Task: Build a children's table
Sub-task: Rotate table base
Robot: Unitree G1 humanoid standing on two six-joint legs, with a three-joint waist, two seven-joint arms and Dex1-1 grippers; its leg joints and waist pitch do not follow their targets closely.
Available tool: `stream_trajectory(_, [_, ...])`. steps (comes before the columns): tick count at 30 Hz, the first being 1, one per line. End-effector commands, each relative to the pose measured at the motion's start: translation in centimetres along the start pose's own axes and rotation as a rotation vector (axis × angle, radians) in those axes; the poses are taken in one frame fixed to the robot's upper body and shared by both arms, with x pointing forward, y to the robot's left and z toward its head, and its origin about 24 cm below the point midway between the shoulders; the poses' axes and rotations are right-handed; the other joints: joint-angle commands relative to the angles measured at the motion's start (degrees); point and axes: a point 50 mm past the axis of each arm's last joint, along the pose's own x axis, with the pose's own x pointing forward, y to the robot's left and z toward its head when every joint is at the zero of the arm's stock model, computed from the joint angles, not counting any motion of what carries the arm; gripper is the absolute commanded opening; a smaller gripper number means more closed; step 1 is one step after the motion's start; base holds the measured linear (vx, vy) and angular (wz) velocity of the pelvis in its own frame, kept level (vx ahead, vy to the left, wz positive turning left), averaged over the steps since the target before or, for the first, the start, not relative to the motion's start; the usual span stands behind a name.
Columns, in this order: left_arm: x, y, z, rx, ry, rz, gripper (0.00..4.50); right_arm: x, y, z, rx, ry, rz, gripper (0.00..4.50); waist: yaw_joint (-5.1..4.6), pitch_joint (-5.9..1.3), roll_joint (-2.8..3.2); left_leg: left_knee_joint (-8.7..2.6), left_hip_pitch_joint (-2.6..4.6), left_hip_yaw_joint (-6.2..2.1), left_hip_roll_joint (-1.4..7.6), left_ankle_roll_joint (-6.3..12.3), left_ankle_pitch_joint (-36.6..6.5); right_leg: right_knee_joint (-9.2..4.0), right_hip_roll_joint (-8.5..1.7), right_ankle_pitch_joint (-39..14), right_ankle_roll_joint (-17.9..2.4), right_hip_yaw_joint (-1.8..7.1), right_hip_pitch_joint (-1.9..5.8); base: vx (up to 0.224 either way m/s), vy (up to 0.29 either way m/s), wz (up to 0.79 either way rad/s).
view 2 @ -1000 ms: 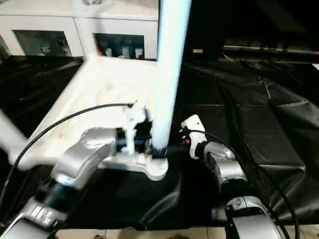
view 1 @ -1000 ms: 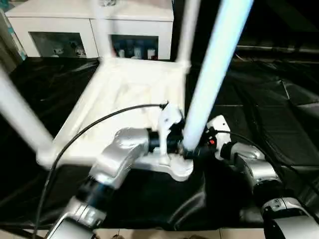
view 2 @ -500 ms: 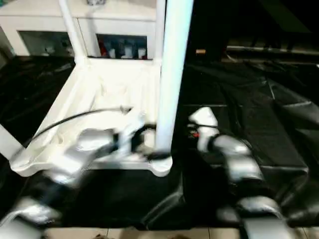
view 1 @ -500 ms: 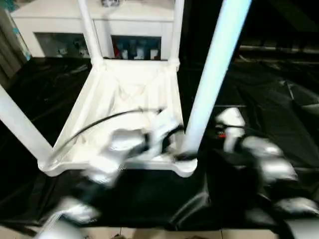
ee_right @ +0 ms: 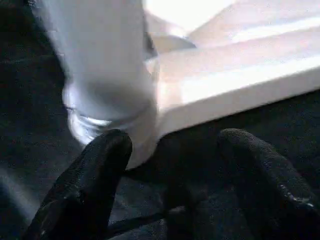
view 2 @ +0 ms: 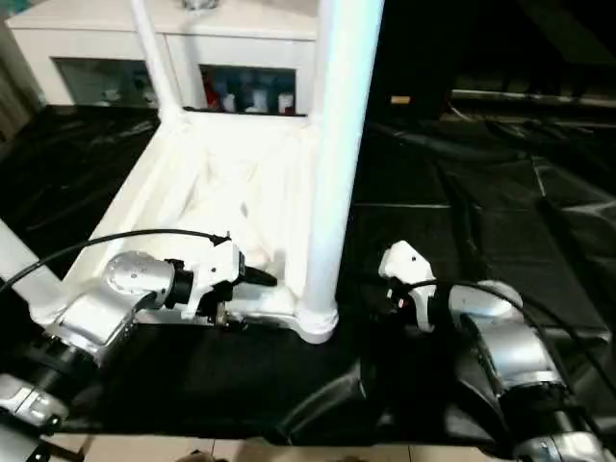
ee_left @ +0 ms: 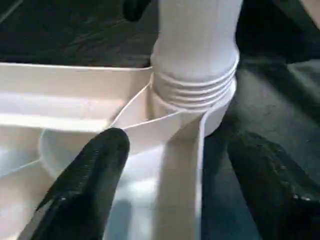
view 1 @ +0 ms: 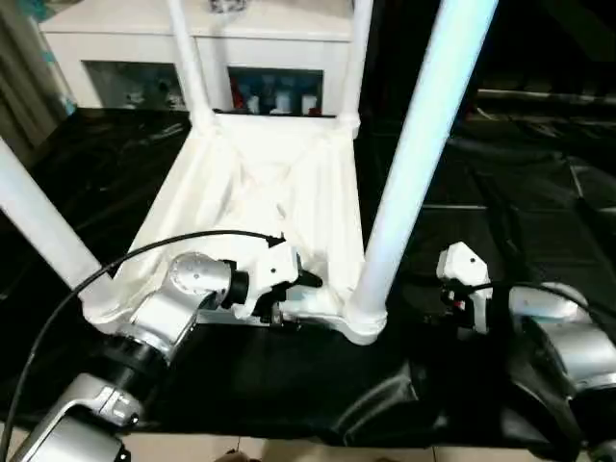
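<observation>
Children's table (view 1: 260, 183) upside-down on black sheet (view 1: 539, 231), centre, white, ribbed underside up, 4 legs upright. Near-right leg (view 1: 409, 173) threaded in corner socket (ee_left: 192, 107). White cabinet (view 1: 202, 58) just beyond at 12. Open sheet at 3. Left gripper (ee_left: 170, 190) fingers apart, astride table edge at 7. Right gripper (ee_right: 170, 190) fingers apart, empty, beside socket at 4.

The left arm (view 1: 168, 308) reaches forward and inward, its end effector (ee_left: 170, 185) spread wide, fingers (ee_left: 85, 180) apart. The right arm (view 1: 563, 337) lies bent to the right, its end effector (ee_right: 172, 185) also gaping, holding nothing.
</observation>
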Motion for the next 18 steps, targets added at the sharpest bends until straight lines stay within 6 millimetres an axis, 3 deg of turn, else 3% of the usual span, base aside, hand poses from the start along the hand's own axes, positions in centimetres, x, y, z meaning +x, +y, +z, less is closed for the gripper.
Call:
stream_trajectory(1, [-0.1, 0.2, 0.3, 0.008, 0.013, -0.018, 3.40, -0.2, 0.3, 0.4, -0.006, -0.001, 0.032, 3.33, 0.34, -3.68, 0.18, -4.30, 0.76, -1.16, 2.22, 2.15, -16.03, -4.57, -2.74, -14.73, -12.77, 2.23, 2.62, 0.000, 0.000, 0.00])
stream_trajectory(2, [0.0, 0.2, 0.3, 0.006, 0.014, -0.023, 3.40, -0.3, 0.4, 0.5, -0.008, 0.000, 0.039, 3.33, 0.23, -3.69, -0.07, -4.26, 0.66, -1.11, 2.14, 2.29, -15.90, -4.60, -2.71, -14.28, -12.92, 2.23, 2.73, 0.000, 0.000, 0.00])
stream_trajectory(7, [0.1, 0.4, 0.0, -0.011, 0.021, -0.037, 2.92, -0.5, 1.1, 0.6, 0.000, 0.019, 0.067, 3.33, 0.24, -3.67, -0.18, -4.24, 0.60, -1.16, 2.05, 2.40, -15.68, -4.71, -2.75, -15.21, -12.60, 2.19, 2.76, 0.000, 0.000, 0.00])
stream_trajectory(18, [0.1, 0.4, -0.5, -0.040, 0.067, -0.088, 1.93, -0.8, 1.4, 0.7, 0.013, 0.038, 0.087, 3.33, 0.21, -3.70, 0.07, -4.31, 0.71, -1.21, 2.18, 2.01, -15.94, -4.75, -2.80, -14.36, -13.11, 2.18, 2.70, 0.000, 0.000, 0.00])
